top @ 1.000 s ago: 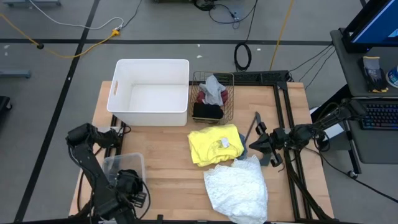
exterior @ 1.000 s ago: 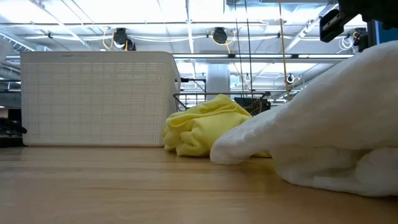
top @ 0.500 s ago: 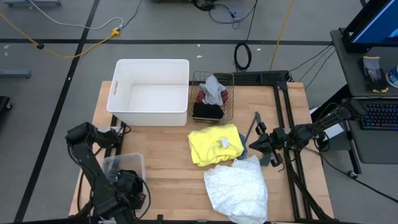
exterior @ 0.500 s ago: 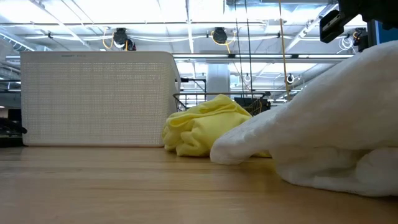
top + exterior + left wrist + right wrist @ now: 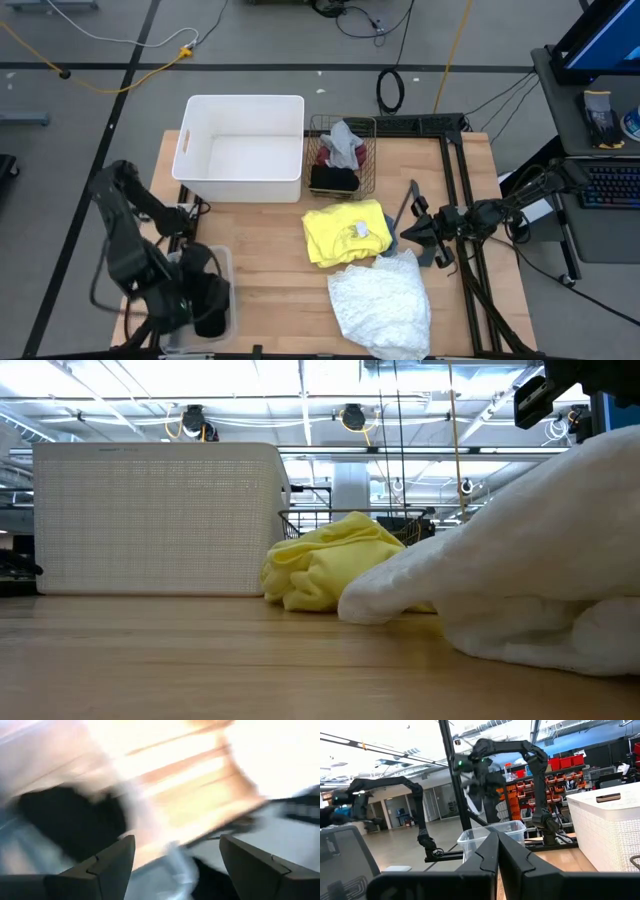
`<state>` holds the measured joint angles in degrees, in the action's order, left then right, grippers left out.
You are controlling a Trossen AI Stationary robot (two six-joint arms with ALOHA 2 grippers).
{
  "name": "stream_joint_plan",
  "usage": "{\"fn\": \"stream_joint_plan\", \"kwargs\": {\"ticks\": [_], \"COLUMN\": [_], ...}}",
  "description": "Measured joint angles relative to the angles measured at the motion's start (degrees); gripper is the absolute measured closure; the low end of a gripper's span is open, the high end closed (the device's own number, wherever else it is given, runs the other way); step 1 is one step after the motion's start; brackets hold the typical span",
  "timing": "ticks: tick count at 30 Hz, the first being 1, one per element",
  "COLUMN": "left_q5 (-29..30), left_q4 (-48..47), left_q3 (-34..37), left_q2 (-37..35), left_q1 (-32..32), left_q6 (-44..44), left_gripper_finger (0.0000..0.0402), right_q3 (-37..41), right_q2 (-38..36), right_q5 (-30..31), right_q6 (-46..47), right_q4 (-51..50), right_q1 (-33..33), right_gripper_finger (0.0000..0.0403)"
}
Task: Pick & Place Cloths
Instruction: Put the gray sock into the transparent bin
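From above, the left gripper (image 5: 205, 300) hung over the clear bin (image 5: 200, 262) at the table's near-left corner; a dark piece lay under it, not identifiable. Only the left wrist view showed its fingers (image 5: 107, 865) spread apart with nothing between them; the rest was motion blur. The right gripper (image 5: 412, 228) waited at the table's right edge, beside the yellow cloth (image 5: 345, 232); its own wrist view showed the fingers (image 5: 487, 855) pressed together, empty. The white lacy cloth (image 5: 380, 305) lay just in front of the yellow one, touching it. The high view alone showed grey, maroon and black cloths in the wire basket (image 5: 342, 155) beside the white tub (image 5: 240, 148). The low view showed yellow cloth (image 5: 330, 575), lacy cloth (image 5: 520, 580) and tub wall (image 5: 155, 520).
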<state>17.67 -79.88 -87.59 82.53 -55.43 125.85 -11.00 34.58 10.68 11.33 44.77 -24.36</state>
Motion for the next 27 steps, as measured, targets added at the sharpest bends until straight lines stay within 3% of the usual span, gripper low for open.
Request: {"fn": "stream_joint_plan", "kwargs": {"ticks": [4, 8, 17, 27], "left_q5": [9.35, 13.58, 13.31, 10.63], "left_q4": [8.71, 19.43, 41.89, 47.03], "left_q3": [0.00, -0.02, -0.02, -0.02], "left_q2": [-3.33, -3.80, -1.28, 4.58], "left_q1": [2.42, 6.79, 17.31, 25.95], "left_q6": [-8.74, -21.77, -60.94, -86.43], "left_gripper_finger": [0.0106, 0.0105, 0.0105, 0.0105], "right_q3": [0.00, 0.00, 0.00, 0.00], "right_q2": [-0.01, -0.01, -0.01, -0.01], "right_q5": [0.00, 0.00, -0.15, -0.20], "right_q6": [-0.02, -0.20, -1.94, -1.94], "right_q4": [-0.02, -0.11, -0.44, -0.44], "right_q1": [0.00, 0.01, 0.01, 0.02], "right_gripper_finger": [0.0403, 0.0403, 0.0403, 0.0403]}}
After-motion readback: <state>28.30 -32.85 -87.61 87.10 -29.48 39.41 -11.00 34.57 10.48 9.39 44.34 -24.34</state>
